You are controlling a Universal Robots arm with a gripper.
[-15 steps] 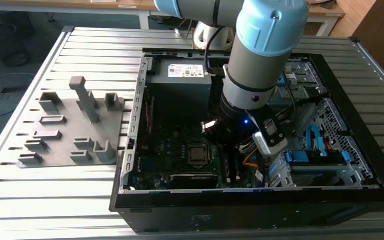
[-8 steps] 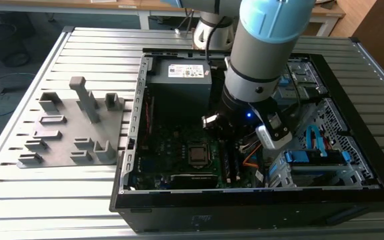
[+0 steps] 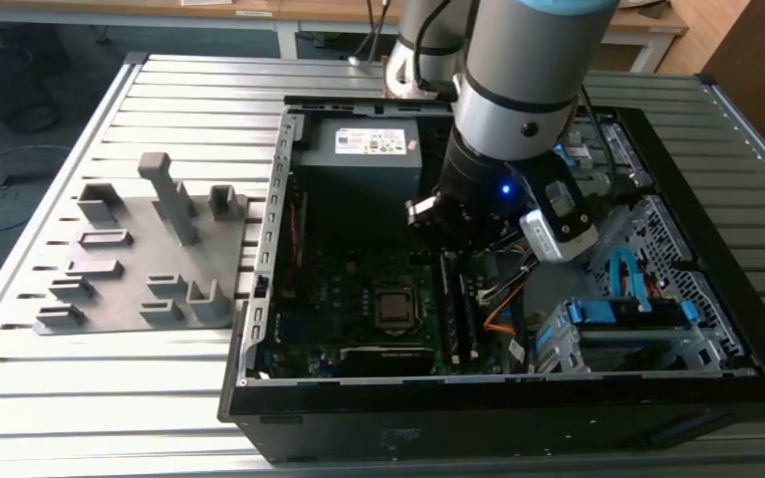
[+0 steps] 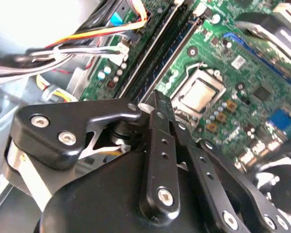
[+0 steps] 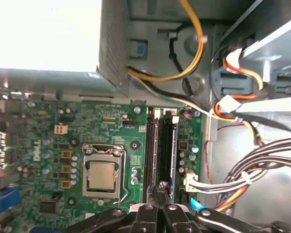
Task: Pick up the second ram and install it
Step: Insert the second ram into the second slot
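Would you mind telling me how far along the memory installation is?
The memory stick already stands upright on the motherboard, near the processor socket. The gripper, jaws shut, is right over the stick's end, apparently pressing. Left: whether the stick has fully clicked in can't be told.

I worked in a lab or workshop: an open computer case (image 3: pixel 516 398) lay on a slatted metal surface (image 3: pixel 156 398), a grey fixture (image 3: pixel 143 259) beside it, wooden desks (image 3: pixel 223 15) behind.
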